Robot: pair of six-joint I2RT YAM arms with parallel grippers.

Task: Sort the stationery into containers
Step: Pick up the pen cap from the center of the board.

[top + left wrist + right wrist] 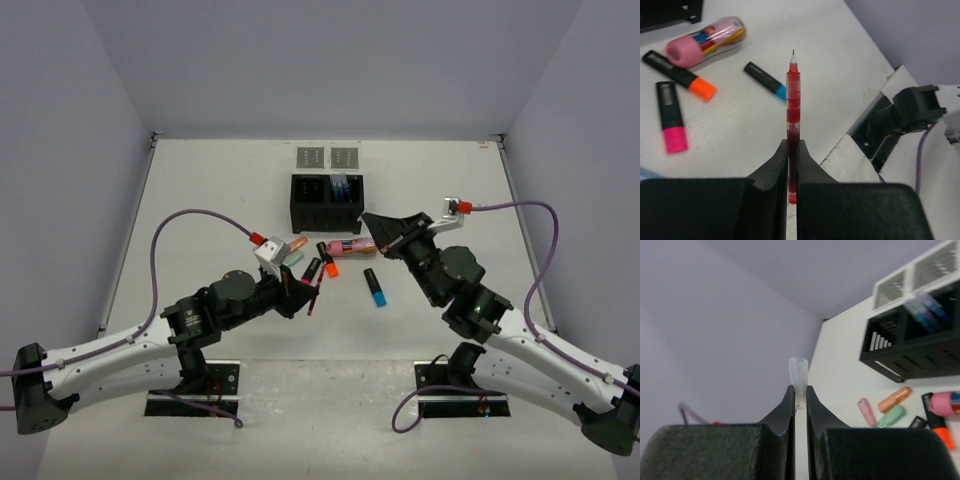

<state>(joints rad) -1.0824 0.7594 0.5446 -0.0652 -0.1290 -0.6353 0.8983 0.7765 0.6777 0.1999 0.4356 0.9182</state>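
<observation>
The left gripper (pixel 792 167) is clamped on the red pen (pixel 793 100) low on its barrel, tip pointing away; the right gripper (pixel 800 392) pinches a small clear piece (pixel 799 371); beyond lie the pink highlighter (pixel 671 120), orange highlighter (pixel 682 76), blue highlighter (pixel 765 80) and pink-gold tube (pixel 707 40), loose on the table (pixel 220 190); farther stands the black box (pixel 327 215), blue pens (pixel 341 187) in its right-hand compartment, then two grey trays (pixel 313 157). The red pen probably belongs with those pens; carry it high over the loose items, tilt it upright above that compartment, then release.
</observation>
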